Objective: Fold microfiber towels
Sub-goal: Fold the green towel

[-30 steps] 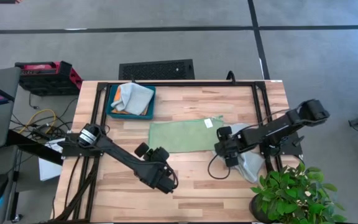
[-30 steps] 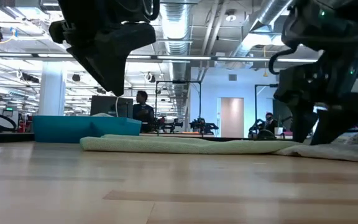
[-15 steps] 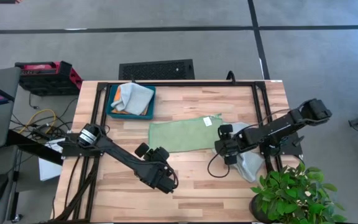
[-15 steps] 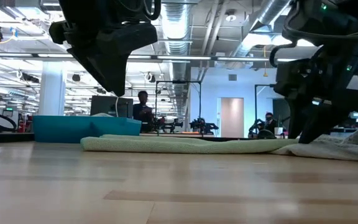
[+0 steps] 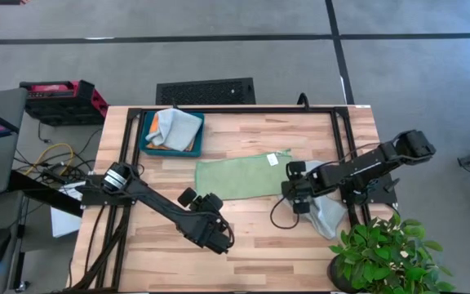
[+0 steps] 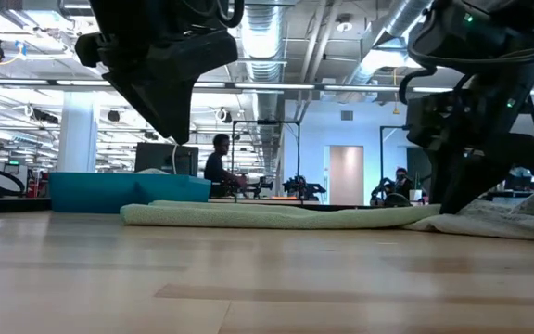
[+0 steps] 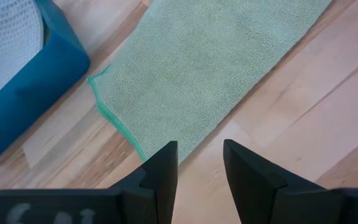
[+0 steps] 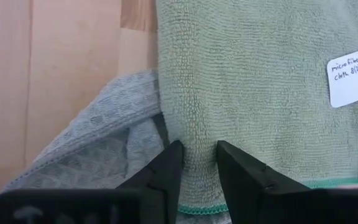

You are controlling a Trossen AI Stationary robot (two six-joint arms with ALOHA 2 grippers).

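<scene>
Closing in since a second ago, the right gripper (image 8: 194,168) has narrowed its fingers (image 8: 160,174) over the near corner of the light green towel (image 5: 237,177), and its arm has edged a touch toward the cloth in the high view. The left gripper (image 7: 197,168) has not budged, and the towel lies just as it did.

That green towel is spread flat and rectangular on the wooden table (image 5: 251,135), with a darker green stitched hem and a small white handwritten tag (image 8: 352,76) (it reads "microfiber cloth") ahead of the right fingers and off to one side. Its corner lies over a rumpled pale grey towel (image 8: 101,140), which bunches out beside one finger.

Right fingers now: partly closed, a pinch of green pile bulging between them, both tips pressed into the cloth. Left fingers (image 7: 247,171): parted, gripping nothing, hovering over bare wood just short of the towel's opposite hem. Beyond them sits the dark teal tray (image 5: 147,140), another grey towel (image 5: 175,127) heaped inside it.
</scene>
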